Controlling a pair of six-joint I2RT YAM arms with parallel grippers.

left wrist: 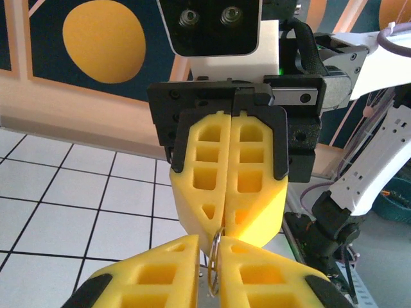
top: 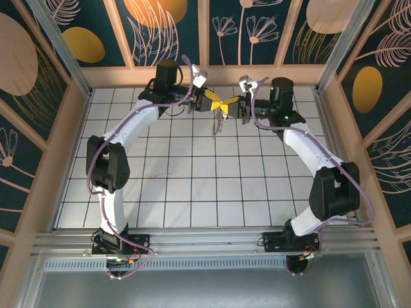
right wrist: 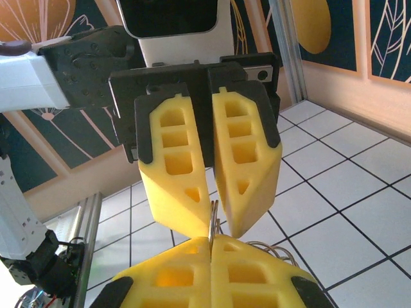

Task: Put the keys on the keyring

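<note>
Keyring [left wrist: 215, 256] is edge-on, up off the surface [top: 192, 192] at far centre; keys [top: 218, 123] dangle under it; your left pincer [top: 217, 102] is closing on the ring and right pincer [top: 231, 102] is clamped on it, tips meeting.

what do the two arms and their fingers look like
Both the left arm and right arm have white tubular links, chunky black joints and a thin purple cable running along them. Their fingers are bright yellow wedge-shaped blocks with rectangular cut-outs, set in black brackets. A small green light glows on the right arm.
</note>
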